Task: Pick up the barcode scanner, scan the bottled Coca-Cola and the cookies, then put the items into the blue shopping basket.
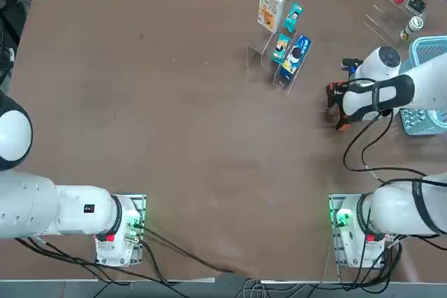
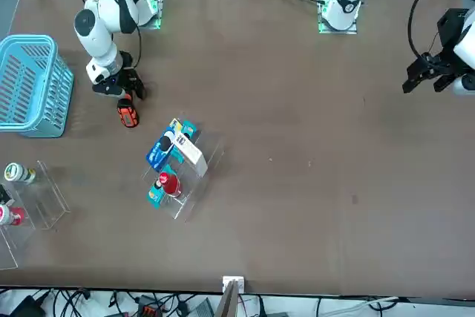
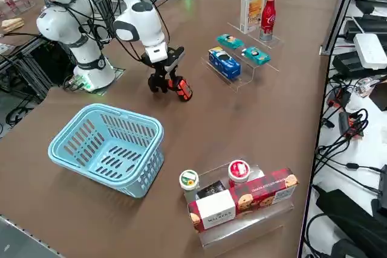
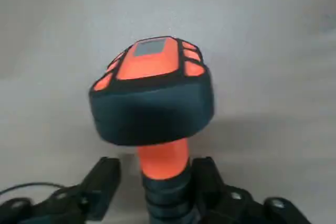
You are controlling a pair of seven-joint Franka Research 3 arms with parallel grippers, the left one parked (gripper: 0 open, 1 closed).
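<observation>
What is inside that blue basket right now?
Nothing shows inside the blue shopping basket; its slotted floor looks bare. In the top view the right arm covers part of it. The right gripper straddles the barcode scanner nearby.

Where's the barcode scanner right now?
In the right side view, the barcode scanner lies on the table under the right pincer, between the blue shopping basket and the display rack.

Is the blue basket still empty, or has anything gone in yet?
Empty. The blue shopping basket shows only its bare slotted floor; the bottled Coca-Cola and the cookies stand upright on their rack.
</observation>
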